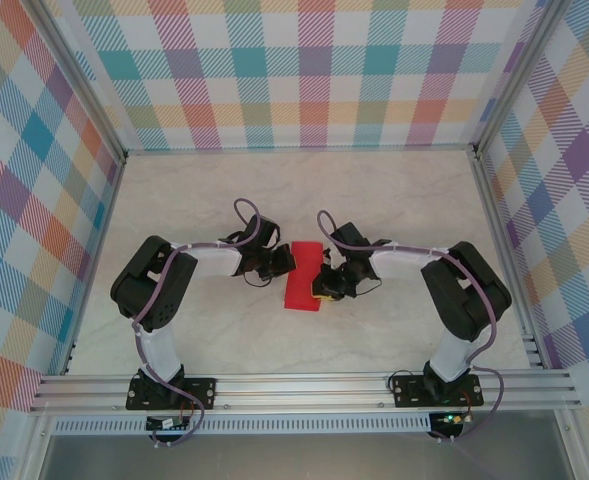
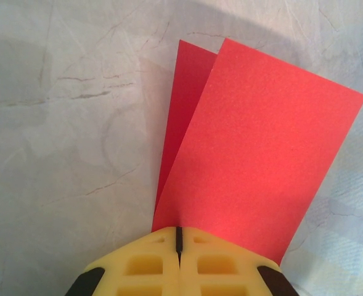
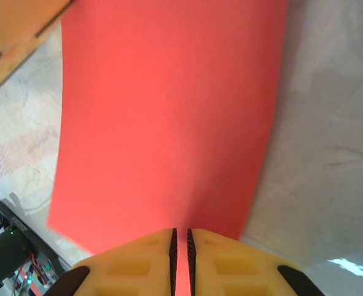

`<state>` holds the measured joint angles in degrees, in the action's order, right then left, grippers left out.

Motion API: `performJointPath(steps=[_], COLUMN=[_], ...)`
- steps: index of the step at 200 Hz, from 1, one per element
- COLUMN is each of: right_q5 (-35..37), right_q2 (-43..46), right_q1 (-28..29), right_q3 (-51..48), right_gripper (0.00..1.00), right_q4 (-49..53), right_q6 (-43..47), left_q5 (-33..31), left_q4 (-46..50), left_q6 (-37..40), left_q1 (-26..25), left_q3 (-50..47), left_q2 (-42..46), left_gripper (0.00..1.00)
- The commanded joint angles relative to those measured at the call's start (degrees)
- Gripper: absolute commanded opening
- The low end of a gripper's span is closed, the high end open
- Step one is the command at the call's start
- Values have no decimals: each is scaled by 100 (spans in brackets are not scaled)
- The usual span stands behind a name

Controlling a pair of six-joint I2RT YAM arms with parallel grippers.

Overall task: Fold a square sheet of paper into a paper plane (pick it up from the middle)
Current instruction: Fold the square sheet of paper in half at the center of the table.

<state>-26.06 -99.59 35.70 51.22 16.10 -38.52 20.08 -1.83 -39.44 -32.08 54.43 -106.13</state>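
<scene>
Step in hand, by judgement: an early fold. The square sheet of paper [image 1: 302, 278] is doubled over into a narrow rectangle and lies between the two arms near the middle of the marbled table [image 1: 174, 200]. No nose or wings are formed yet. The left gripper [image 2: 179, 237] has its jaws fully closed on one edge of the sheet, where two red layers fan slightly apart instead of lying flush. The right gripper [image 3: 181, 237] has its jaws drawn narrow, with red paper showing in the slit between them, but it is not yet pinching the opposite edge. A shadow beneath the sheet suggests part of it is raised, but whether any edge rests on the table cannot be settled. The next move calls for squaring the two layers, then pressing the crease flat. One grip should release only once the sheet is steadied, or the skew will carry into later folds.
</scene>
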Motion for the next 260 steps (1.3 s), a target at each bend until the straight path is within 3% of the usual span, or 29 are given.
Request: performJointPath(steps=[1,50,106,191,239,260], right_q5=[-93,182,-155,-6,-65,228], right_q2=[-15,-237,388,-44,617,625], right_q1=[52,51,52,58,59,55], right_q3=[-138,-121,-250,-380,-131,5], right_gripper=[15,13,13,13,15,14], right_q4=[65,331,131,377,338,433], right_q6=[11,16,104,204,218,196], left_q5=[-276,-267,-268,-224,-190,-155], left_q4=[368,380,402,402,384,349], left_q6=[-28,-29,-21,-28,21,37], left_q1=[-80,-80,-80,-80,-79,-80], left_q3=[-78,-64,-18,7,-7,6], left_q2=[-364,-365,-364,-400,-400,-404], left_gripper=[2,2,2,2,2,2])
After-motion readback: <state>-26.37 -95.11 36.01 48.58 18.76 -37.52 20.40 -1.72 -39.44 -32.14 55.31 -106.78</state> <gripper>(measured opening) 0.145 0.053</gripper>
